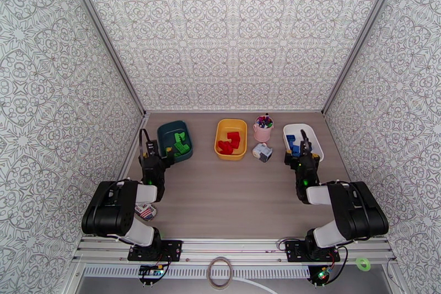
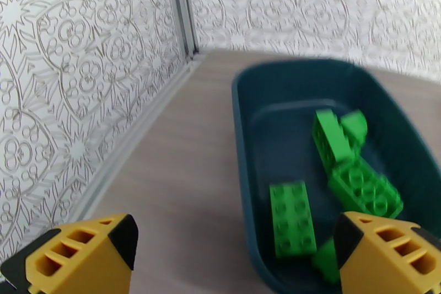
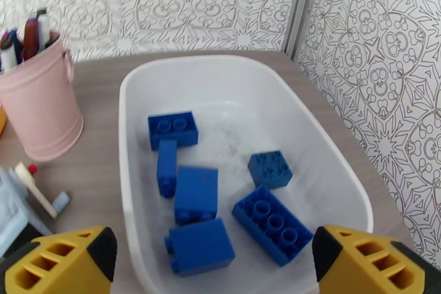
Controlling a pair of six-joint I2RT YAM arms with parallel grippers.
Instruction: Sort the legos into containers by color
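The sorting looks finished, or nearly so. Green legos (image 2: 361,185) lie together in the dark teal tub (image 2: 238,102), red legos (image 1: 230,142) in the yellow tub (image 1: 231,123), and blue legos (image 3: 195,193) in the white tub (image 3: 220,77). No tub shows a mixed color. Every brick I can make out sits inside a container. The arms cover part of the tabletop (image 1: 231,196), though, so a stray brick could be hidden beneath them.

The left gripper (image 2: 237,245) hangs at the near rim of the teal tub with its jaws wide apart and nothing between them. The right gripper (image 3: 212,251) hangs over the near end of the white tub, also spread wide and carrying nothing.

The pink cup of pens (image 3: 38,113) and the small white-grey box (image 1: 262,151) stand between the yellow and white tubs. A striped packet (image 1: 145,211) lies by the left arm. If anything is left, I judge it is only pulling the arms back.
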